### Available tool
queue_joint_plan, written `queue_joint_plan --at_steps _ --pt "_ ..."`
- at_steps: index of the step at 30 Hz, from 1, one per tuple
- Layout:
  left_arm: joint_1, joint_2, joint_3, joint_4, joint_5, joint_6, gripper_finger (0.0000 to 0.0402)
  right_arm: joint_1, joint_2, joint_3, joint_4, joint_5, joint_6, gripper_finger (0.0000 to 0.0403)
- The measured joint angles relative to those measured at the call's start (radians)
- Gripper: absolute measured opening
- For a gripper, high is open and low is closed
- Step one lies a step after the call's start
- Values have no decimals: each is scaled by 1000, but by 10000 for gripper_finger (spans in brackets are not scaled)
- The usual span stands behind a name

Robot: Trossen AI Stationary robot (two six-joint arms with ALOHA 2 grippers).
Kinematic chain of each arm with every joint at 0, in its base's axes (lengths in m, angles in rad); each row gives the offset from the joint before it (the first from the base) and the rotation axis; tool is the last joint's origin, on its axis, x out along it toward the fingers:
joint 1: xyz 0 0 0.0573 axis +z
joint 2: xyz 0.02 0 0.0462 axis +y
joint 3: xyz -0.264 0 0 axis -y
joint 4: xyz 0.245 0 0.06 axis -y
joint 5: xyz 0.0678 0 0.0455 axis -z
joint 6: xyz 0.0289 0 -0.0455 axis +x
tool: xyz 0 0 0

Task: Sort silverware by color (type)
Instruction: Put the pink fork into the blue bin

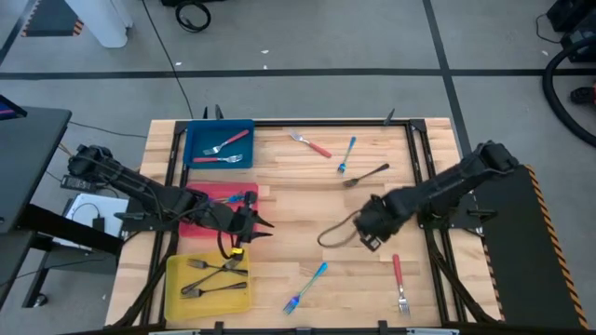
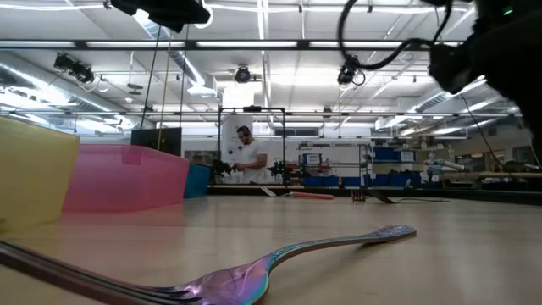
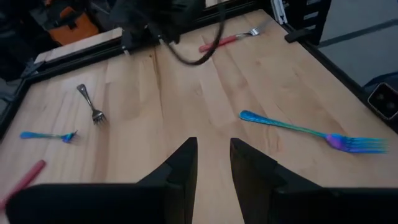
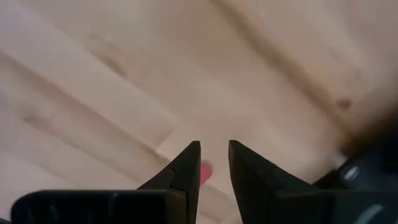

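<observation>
Working at a wooden desk (image 1: 298, 209) framed in black rails. Along its left side, set in a row from far to near: blue tray (image 1: 196, 140), red tray (image 1: 216, 193), yellow tray (image 1: 177, 279). Reaching in from the left across the red tray, left gripper (image 3: 213, 144), high over the desk just beyond that tray; fingers (image 3: 183, 163) set a narrow gap apart, holding nothing. Coming in from the right, right gripper (image 4: 213, 146), pointed down at bare wood near the desk's middle right; fingers (image 4: 249, 165) likewise narrowly parted and empty, with only a speck of red visible past the gap. In the blue tray, two red-handled forks (image 1: 228, 142). In the yellow tray, several dark metal forks (image 1: 209, 270). In the red tray, at its right end, a blue-handled piece (image 1: 244, 197), partly hidden by the left arm. Loose on the desk: far red-handled fork (image 1: 312, 145), far blue-handled fork (image 1: 346, 155) and a dark grey fork (image 1: 366, 175) toward the far edge; near blue-handled fork (image 1: 305, 287) at the front middle, well apart from both grippers; near red-handled fork (image 1: 399, 279) at the front right, just beside the right gripper.
</observation>
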Motion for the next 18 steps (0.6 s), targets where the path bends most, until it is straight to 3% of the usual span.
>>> queue_joint_plan --at_steps 8,18 --pt "0 0 0 47 0 17 96 230 0 0 14 17 416 91" --pt "0 0 0 56 0 19 96 443 33 0 156 58 797 91"
